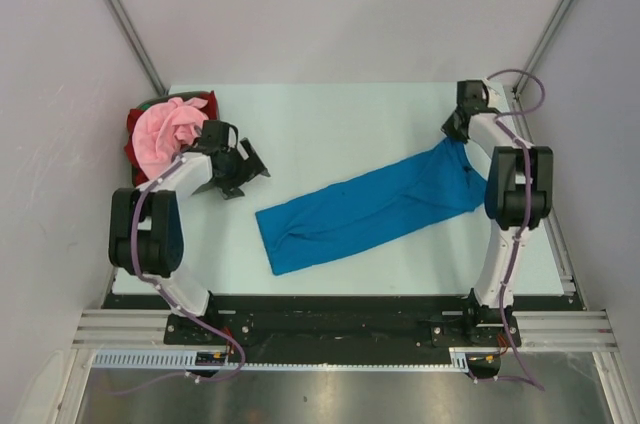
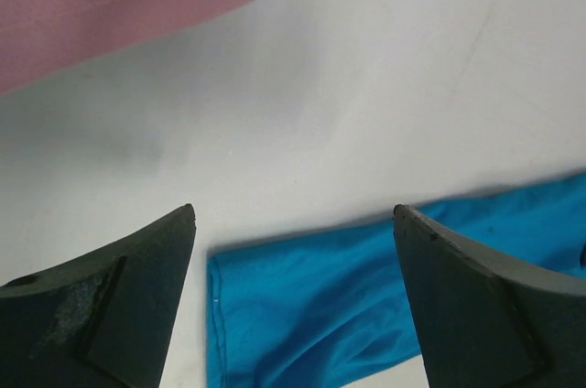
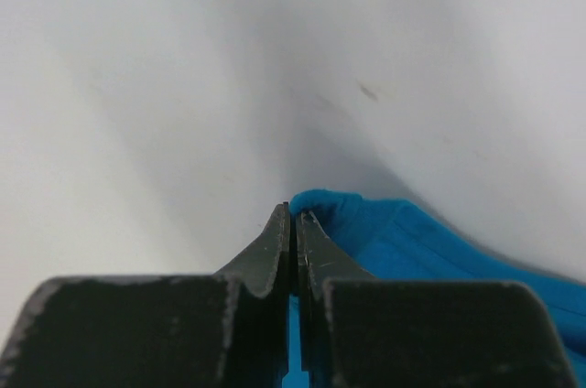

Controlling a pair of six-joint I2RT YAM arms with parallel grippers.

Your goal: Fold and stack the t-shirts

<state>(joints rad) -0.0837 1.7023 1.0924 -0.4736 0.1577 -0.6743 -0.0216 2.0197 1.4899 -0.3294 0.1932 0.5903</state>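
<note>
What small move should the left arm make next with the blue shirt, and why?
Probably bring the open left fingers down to the free corner of the blue shirt and close there. The right fingers pinch its other end, and the shirt lies stretched across the table, so the loose end needs a hold before folding.

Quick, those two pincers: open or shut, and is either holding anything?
Left pincer: open, holding nothing.
Right pincer: shut on one end of the blue t-shirt.
</note>
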